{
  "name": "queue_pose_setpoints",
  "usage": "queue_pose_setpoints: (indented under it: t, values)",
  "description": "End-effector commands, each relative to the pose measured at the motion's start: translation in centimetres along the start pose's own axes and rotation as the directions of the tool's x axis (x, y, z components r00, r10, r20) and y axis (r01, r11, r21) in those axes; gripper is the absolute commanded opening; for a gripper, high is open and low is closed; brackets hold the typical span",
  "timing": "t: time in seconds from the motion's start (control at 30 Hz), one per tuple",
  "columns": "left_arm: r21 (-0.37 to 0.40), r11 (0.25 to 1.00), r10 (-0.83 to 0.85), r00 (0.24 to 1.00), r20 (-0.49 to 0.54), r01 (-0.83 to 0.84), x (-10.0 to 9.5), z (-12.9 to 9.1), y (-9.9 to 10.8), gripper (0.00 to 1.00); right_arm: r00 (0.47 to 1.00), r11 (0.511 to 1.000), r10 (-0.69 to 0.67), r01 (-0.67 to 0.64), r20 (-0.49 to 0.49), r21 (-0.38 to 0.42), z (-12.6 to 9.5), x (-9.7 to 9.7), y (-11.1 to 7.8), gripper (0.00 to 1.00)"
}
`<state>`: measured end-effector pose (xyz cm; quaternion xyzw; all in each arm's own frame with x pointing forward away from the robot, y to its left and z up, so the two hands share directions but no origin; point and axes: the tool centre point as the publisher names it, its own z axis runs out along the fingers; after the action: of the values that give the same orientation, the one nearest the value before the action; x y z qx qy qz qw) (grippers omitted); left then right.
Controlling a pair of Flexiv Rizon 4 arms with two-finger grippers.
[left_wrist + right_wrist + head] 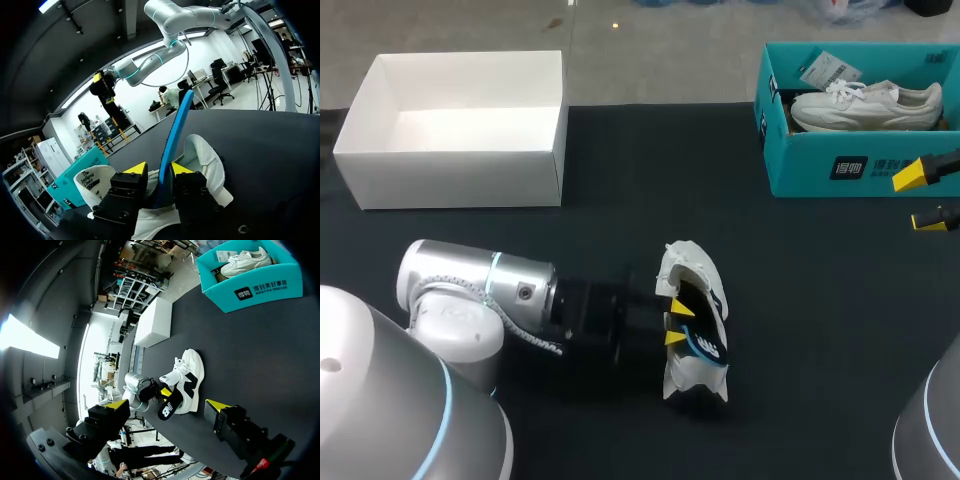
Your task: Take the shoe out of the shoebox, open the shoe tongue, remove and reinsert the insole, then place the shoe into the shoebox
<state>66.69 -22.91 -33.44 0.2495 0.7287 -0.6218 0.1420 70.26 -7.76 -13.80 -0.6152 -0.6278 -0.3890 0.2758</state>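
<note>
Looking down from head view: our left gripper (pixel 673 323) closing on blue insole (pixel 705 345), which sticks out of white shoe (pixel 685 270) lying on table (pixel 820 330), near middle. Our right gripper (pixel 920 197) just beside teal shoebox (pixel 820 165), fingers apart; second shoe (pixel 865 105) inside it. At far left corner, white box (pixel 460 160).

Left wrist view: both fingers closing around insole (pixel 175 130) edge-on, shoe (pixel 207 160) under them.

Right wrist view: our fingers spread wide; shoe (pixel 189 372) ahead, shoebox (pixel 250 280) well beyond.

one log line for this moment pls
left hand: closing on insole | insole: sticking up out of shoe | shoe: on table | right hand: open, near teal shoebox
</note>
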Motion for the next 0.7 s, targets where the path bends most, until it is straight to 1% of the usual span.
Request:
queue_pose_setpoints:
  t: [0.03,0.1,0.13,0.3,0.33,0.37,0.5,0.7]
  values:
    - [0.001,1.000,-0.002,1.000,-0.010,0.002,0.1,0.3,0.0,0.18,1.000,1.000,0.001,-0.001,0.001,0.000,0.0,0.0,0.0,1.00]
    - [0.005,1.000,-0.005,1.000,-0.016,0.005,0.2,0.5,0.0,0.07,1.000,1.000,0.001,-0.001,0.001,0.000,0.0,0.0,0.0,1.00]
    - [0.005,1.000,-0.008,1.000,-0.021,0.008,0.2,0.6,0.1,0.00,1.000,1.000,0.001,-0.001,0.001,0.000,0.0,0.0,0.0,1.00]
    - [-0.005,1.000,-0.019,0.999,-0.028,0.019,0.2,0.8,1.3,0.00,1.000,1.000,0.001,-0.001,0.001,0.000,0.0,0.0,0.0,1.00]
    - [-0.027,1.000,-0.015,0.999,-0.033,0.014,0.2,0.8,1.6,0.00,1.000,1.000,0.001,-0.001,0.001,0.000,0.0,0.0,0.0,1.00]
    - [-0.024,1.000,-0.015,0.999,-0.032,0.014,0.1,0.8,1.9,0.00,1.000,1.000,0.001,-0.001,0.001,0.000,0.0,0.0,0.0,1.00]
    - [-0.030,1.000,-0.011,1.000,-0.021,0.010,-0.4,1.1,2.6,0.00,1.000,1.000,0.001,-0.001,0.001,0.000,0.0,0.0,0.0,1.00]
    - [-0.068,0.998,-0.011,1.000,0.001,0.011,-1.1,1.1,4.0,0.00,1.000,1.000,0.001,-0.001,0.001,0.000,0.0,0.0,0.0,1.00]
